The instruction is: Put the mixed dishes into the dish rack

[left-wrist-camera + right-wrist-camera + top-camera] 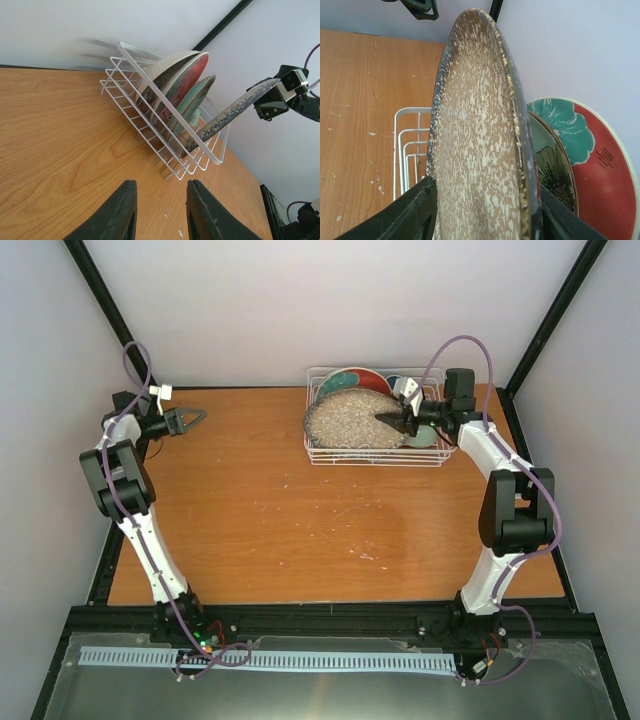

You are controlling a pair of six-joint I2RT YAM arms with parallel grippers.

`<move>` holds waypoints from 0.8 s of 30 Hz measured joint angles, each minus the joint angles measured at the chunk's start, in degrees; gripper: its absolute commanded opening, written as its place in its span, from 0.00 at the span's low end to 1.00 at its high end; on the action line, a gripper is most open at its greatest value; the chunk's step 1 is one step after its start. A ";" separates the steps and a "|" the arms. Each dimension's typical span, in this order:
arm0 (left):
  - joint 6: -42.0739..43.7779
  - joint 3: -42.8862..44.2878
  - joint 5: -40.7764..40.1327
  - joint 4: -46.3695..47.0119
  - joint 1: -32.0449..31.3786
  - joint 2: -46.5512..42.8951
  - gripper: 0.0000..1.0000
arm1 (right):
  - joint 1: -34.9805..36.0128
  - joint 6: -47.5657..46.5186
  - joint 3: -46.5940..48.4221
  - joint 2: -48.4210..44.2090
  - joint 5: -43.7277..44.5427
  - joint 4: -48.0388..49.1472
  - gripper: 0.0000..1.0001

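1. Two patterned plates, one the red-rimmed petal-patterned plate (pixel 366 379), stand upright in the far slots of the white wire dish rack (pixel 440 458).
2. Large speckled grey-beige plate (pixel 350 420) has its lower edge inside the rack's near side. It leans away from the standing plates and is not yet upright.
3. Right pincer (pixel 392 421) is opening around that plate's rim at the rack's right end. The plate stretches left from it, along the rack's length.
4. Left pincer (pixel 190 420) is released and empty, well left of the rack over the table (pixel 300 530).
5. Judgement: the right arm should tip the plate upright between the prongs. The lower edge could skid.
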 measured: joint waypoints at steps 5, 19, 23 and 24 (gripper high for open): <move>-0.57 0.00 0.00 0.68 0.00 0.00 0.29 | -0.17 2.45 0.02 0.00 -0.24 2.08 0.48; -4.90 0.00 -1.07 5.11 0.00 -2.51 0.30 | -0.37 18.95 -0.02 -0.57 5.99 24.37 0.55; -7.54 0.13 -1.84 7.80 0.00 -4.92 0.32 | -0.37 22.01 -0.90 -1.66 8.02 28.79 0.56; -8.59 0.46 -2.01 8.70 0.00 -5.51 0.32 | -0.39 22.95 -1.38 -2.25 8.61 29.90 0.56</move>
